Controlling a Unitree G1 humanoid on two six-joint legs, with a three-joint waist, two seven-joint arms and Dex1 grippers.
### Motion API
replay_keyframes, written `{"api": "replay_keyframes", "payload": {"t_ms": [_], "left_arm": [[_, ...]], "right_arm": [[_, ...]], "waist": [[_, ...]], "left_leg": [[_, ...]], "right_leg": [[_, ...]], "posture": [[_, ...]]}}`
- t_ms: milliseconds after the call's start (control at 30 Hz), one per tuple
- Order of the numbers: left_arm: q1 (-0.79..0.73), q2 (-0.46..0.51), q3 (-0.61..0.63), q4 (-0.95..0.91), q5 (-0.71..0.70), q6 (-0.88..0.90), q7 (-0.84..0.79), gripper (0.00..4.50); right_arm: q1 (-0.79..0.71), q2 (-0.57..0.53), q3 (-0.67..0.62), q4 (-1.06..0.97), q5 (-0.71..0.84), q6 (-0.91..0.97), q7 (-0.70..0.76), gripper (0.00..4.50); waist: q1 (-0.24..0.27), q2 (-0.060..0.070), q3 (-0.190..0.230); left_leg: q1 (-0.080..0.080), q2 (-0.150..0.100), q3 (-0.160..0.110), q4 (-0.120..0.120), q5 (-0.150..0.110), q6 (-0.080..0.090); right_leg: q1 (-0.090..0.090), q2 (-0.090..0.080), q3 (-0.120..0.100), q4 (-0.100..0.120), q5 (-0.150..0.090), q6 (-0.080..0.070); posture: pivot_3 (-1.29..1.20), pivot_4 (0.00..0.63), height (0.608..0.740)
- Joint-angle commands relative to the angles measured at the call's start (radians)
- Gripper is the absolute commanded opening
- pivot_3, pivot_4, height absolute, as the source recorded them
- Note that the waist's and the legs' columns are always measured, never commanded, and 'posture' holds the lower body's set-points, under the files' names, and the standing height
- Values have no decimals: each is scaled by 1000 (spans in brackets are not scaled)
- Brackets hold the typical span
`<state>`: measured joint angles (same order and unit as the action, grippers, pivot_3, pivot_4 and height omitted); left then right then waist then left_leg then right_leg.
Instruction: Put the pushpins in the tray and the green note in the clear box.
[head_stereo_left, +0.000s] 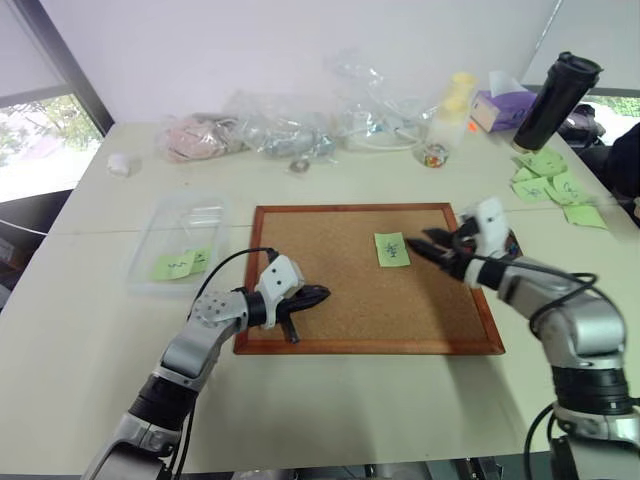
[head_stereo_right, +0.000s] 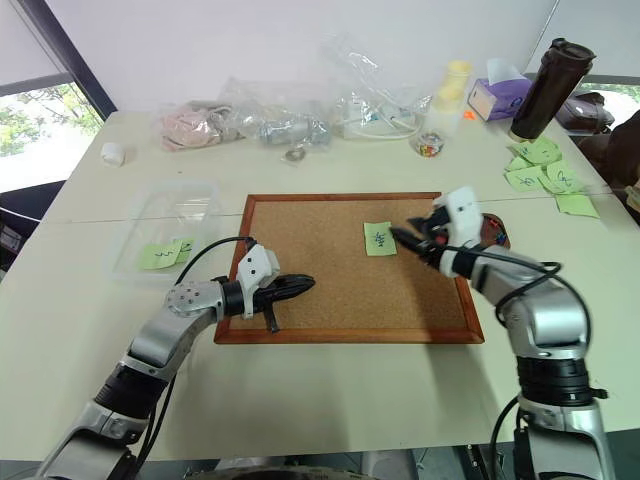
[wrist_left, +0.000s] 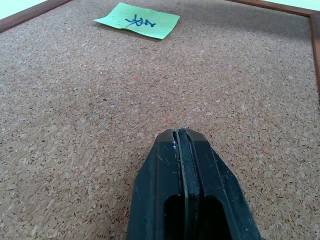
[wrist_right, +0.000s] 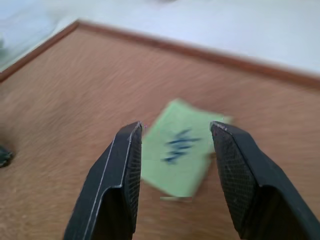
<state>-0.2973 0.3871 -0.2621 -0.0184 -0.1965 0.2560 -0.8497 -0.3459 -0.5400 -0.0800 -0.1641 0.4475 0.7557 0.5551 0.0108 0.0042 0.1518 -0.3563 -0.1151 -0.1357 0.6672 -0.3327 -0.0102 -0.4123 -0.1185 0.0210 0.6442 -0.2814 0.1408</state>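
1. The green note (head_stereo_left: 392, 249) lies flat on the corkboard (head_stereo_left: 340, 320), toward its 1 o'clock corner.
2. The right gripper (head_stereo_left: 425, 243), fingers spread, hovers just at the note's 3 o'clock side.
3. The left gripper (head_stereo_left: 318, 294), fingers pressed together, sits near the board's 8 o'clock edge, well apart from the note.

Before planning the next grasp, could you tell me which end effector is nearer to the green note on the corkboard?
The right end effector, open, just beside the green note. The left end effector, shut, sits over the corkboard near its front left edge, well away.

The green note (head_stereo_left: 391, 249) lies on the corkboard (head_stereo_left: 350, 300), the clear box (head_stereo_left: 180, 243) to its left.
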Motion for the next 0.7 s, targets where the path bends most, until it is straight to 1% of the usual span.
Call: {"api": "replay_keyframes", "payload": {"t_ms": [33, 267, 367, 467, 500, 700], "left_arm": [[25, 13, -14, 30, 21, 22, -3, 0], [27, 11, -12, 29, 22, 22, 3, 0], [26, 8, -12, 30, 23, 23, 8, 0], [25, 5, -13, 29, 22, 25, 11, 0], [26, 4, -13, 29, 22, 25, 12, 0], [29, 1, -12, 27, 24, 24, 18, 0]], "right_arm": [[-46, 13, 8, 35, -37, -27, -25, 2174], [-84, 25, 32, 93, -77, -48, -26, 2174], [-100, 32, 41, 110, -85, -53, -22, 2960], [-108, 36, 45, 122, -95, -55, -24, 4392], [-112, 38, 45, 125, -96, -53, -28, 4460], [-124, 46, 46, 148, -108, -32, -41, 4460]], "waist": [[0, 0, 0], [-1, 0, 0], [-1, 0, 0], [-1, 0, 0], [-1, 0, 0], [-1, 0, 0]], "left_leg": [[0, 0, 0, 0, 0, 0], [0, 0, 0, 0, 0, 0], [0, 0, 0, 0, 0, 0], [0, 0, 0, 0, 0, 0], [0, 0, 0, 0, 0, 0], [0, 0, 0, 0, 0, 0]], "right_leg": [[0, 0, 0, 0, 0, 0], [0, 0, 0, 0, 0, 0], [0, 0, 0, 0, 0, 0], [0, 0, 0, 0, 0, 0], [0, 0, 0, 0, 0, 0], [0, 0, 0, 0, 0, 0]], "posture": [[0, 150, 740], [0, 150, 740], [0, 150, 740], [0, 150, 740], [0, 150, 740], [0, 150, 740]]}}
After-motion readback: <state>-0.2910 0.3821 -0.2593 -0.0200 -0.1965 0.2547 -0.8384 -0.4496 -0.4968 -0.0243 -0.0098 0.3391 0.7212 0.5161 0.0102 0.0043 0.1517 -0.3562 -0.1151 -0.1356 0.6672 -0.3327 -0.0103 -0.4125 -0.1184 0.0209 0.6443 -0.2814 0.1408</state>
